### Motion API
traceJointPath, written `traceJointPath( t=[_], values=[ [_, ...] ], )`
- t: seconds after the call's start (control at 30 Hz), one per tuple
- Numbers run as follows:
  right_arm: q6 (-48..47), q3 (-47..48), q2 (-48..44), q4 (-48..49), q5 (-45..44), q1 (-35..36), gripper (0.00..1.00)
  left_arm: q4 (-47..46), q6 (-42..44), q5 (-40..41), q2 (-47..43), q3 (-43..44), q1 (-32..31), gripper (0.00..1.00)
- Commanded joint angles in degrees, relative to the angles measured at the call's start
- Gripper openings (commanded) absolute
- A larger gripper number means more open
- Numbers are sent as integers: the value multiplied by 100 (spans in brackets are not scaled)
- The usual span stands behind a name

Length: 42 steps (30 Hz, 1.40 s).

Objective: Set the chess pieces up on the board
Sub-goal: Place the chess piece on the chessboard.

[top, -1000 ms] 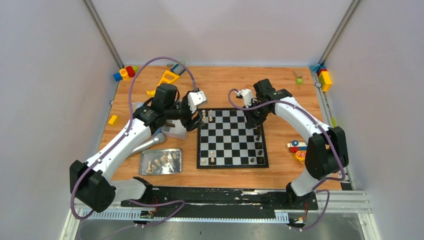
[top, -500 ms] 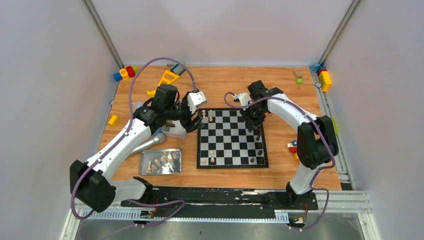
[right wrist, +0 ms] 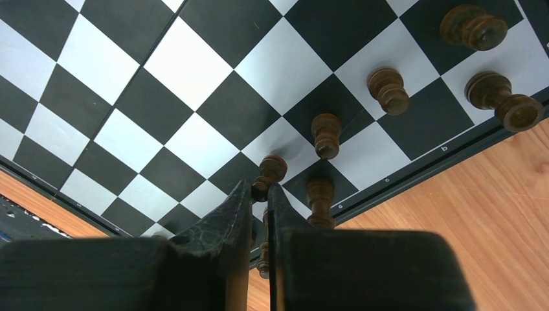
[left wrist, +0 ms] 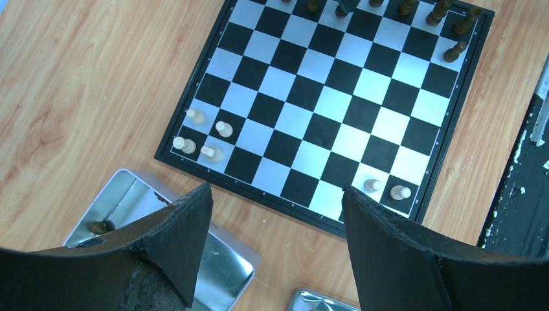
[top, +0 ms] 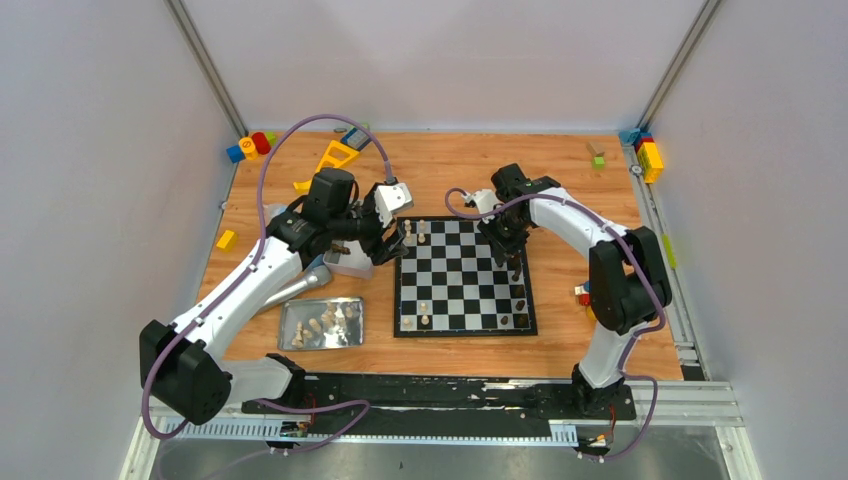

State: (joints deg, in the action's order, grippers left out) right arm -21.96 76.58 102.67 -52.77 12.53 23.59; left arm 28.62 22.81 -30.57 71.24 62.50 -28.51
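Locate the board (top: 465, 275) lying flat at the centre of the wooden counter (top: 440, 170). Find the left hand (left wrist: 275, 194) spread wide and holding nothing, raised above the counter just off the board's far-left corner, over a whitish plastic box that contains one dark figure (left wrist: 98, 227). Find the right hand (right wrist: 260, 188) pressed together over the board's right edge, pinching a dark brown piece (right wrist: 270, 170) between its fingertips. Note several more dark pieces (right wrist: 388, 89) standing on squares along that right edge. Note four pale pieces (left wrist: 223, 128) grouped at one left corner and two pale ones (left wrist: 371, 186) at the other. See a tray (top: 300, 335) with pale figures, near-left of the board.
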Motion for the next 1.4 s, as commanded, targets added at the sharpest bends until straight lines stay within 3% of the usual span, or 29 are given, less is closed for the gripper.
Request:
traceJointPath(
  t=[0.0, 0.6, 0.97, 1.13, 1.37],
  values=[
    [-43, 162, 57, 171, -128, 40, 0, -34, -76, -122, -103, -53, 21, 80],
    [-37, 144, 191, 271, -120, 47, 4, 2, -25, -132, -145, -63, 26, 80],
    [25, 411, -88, 132, -145, 40, 38, 31, 27, -12, -181, -51, 26, 81],
    [54, 684, -294, -50, -100, 39, 46, 64, 77, 293, -209, -92, 82, 82],
    [111, 994, -799, -141, 202, 47, 47, 351, 124, 1700, 392, 59, 598, 82]
  ],
)
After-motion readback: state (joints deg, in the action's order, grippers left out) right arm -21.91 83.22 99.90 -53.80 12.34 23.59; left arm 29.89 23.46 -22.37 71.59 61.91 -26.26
